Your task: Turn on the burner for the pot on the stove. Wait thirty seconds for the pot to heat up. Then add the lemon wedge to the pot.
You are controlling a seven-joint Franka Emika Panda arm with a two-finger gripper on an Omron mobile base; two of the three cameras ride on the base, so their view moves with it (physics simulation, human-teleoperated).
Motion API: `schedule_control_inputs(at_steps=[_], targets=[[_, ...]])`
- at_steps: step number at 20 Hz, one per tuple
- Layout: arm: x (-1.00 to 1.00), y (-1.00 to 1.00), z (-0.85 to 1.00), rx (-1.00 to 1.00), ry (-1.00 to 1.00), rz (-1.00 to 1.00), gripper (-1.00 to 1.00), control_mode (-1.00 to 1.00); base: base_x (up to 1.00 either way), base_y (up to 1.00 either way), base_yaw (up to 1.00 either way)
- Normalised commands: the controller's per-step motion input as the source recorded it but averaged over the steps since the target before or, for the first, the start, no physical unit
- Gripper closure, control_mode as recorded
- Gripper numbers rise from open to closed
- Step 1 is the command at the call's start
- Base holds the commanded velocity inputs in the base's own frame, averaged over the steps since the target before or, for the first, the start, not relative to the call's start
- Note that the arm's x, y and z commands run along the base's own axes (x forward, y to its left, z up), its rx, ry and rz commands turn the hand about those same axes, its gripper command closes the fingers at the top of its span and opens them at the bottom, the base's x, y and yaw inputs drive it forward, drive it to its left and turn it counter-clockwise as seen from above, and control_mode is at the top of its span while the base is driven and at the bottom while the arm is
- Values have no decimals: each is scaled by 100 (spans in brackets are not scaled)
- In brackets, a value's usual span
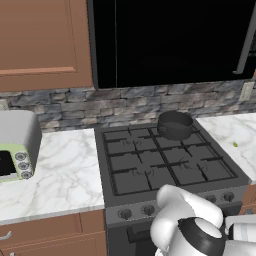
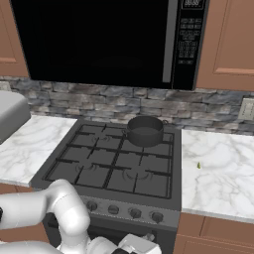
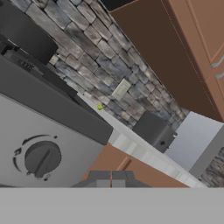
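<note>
Pot (image 1: 175,125) on the far right burner (image 2: 145,140) of the stove (image 1: 160,162), upright. Lemon wedge (image 2: 198,165) on the marble counter (image 2: 218,168) right of the stove, well apart from the pot. Gripper (image 3: 111,179) low in front of the stove's near face, jaws shut and empty, just right of a front knob (image 3: 42,158). Toaster (image 1: 15,145) far off on the left counter.

Home kitchen: gas stove (image 1: 165,162), microwave (image 2: 109,42), marble counters (image 1: 60,175), wood cabinets (image 1: 42,40).
</note>
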Motion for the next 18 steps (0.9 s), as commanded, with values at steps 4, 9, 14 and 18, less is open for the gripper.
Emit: schedule_control_inputs(at_steps=[4, 9, 14, 18], targets=[[0, 1, 0, 0, 0, 0, 100, -100, 0, 0, 0], [-3, 6, 39, -1, 0, 6, 100, -100, 0, 0, 0], [-40, 0, 96, 0, 3, 9, 100, -100, 0, 0, 0], [-48, -10, 100, 0, 13, 6, 100, -100, 0, 0, 0]])
